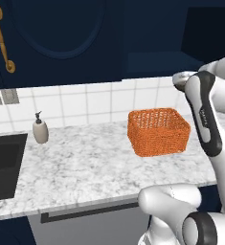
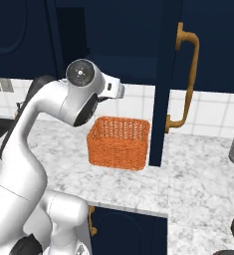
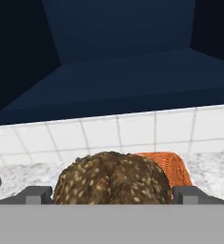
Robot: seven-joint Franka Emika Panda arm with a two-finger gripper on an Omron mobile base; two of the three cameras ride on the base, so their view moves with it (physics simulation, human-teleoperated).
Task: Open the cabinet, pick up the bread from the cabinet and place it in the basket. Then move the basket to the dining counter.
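Gripper [image 3: 112, 194] jaws standing wide, seeded brown bread [image 3: 112, 178] sitting between the fingertips; grip unclear. Basket [image 1: 158, 131] sitting near the counter's [image 1: 85, 167] back edge, below the opened cabinet [image 2: 169, 74].

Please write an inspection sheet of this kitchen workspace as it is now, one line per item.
Surface: marble counter, nothing spilled.
Job's things: bread between the finger tips; orange basket upright on the counter, holding nothing; cabinet door open, its shelf bare.
Clutter: soap dispenser beside the black sink.
Grippers: gripper jaws wide, the bread fills the gap, apparently gripped.
Cables: nothing seen.
Surroundings: white tiled wall behind the counter.
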